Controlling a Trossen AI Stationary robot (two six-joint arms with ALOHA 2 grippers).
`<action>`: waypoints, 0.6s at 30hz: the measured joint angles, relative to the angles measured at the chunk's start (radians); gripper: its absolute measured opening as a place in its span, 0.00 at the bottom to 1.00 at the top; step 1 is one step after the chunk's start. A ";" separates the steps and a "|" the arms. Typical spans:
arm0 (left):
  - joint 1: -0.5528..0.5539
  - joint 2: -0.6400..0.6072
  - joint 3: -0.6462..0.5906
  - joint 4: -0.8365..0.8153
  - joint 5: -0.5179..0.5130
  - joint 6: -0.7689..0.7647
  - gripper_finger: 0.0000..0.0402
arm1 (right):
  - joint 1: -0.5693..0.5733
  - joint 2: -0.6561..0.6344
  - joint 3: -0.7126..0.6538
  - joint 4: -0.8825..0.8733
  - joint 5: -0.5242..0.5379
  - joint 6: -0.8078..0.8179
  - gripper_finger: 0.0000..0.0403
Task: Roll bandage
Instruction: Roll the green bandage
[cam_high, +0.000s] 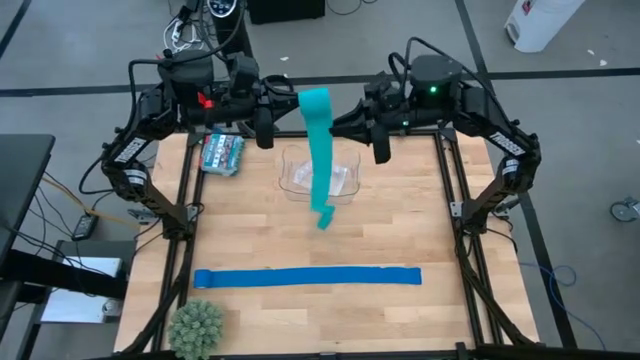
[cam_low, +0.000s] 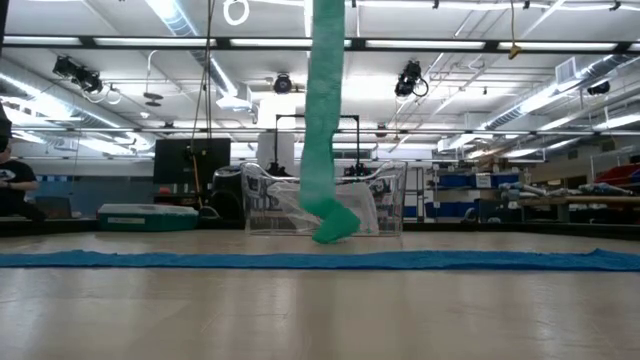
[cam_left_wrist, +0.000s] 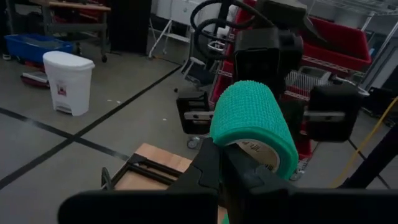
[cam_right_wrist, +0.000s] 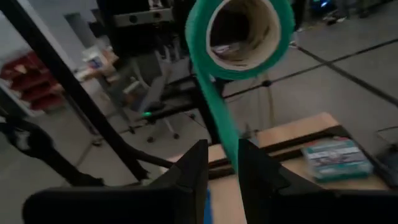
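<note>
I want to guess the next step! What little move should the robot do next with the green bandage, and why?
Probably turn the roll again to wind up more strip. The left gripper is shut on the roll, the right gripper is part open around the bandage below it, and a long tail hangs down to the table.

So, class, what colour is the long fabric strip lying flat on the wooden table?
Royal blue: the flat fabric strip shows best in the high view.

Bright ceiling strip lights (cam_low: 180, 18) glare overhead; right wrist view blurred.
</note>
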 joint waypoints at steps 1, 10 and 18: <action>0.000 0.000 0.000 0.000 0.000 -0.001 0.02 | 0.000 0.000 0.001 -0.013 0.013 -0.013 0.20; 0.000 0.000 0.000 0.000 0.000 -0.025 0.02 | 0.000 0.001 0.001 -0.091 0.101 -0.118 0.20; 0.000 0.000 0.000 0.000 0.000 -0.031 0.02 | 0.006 0.000 -0.066 -0.037 0.077 -0.120 0.20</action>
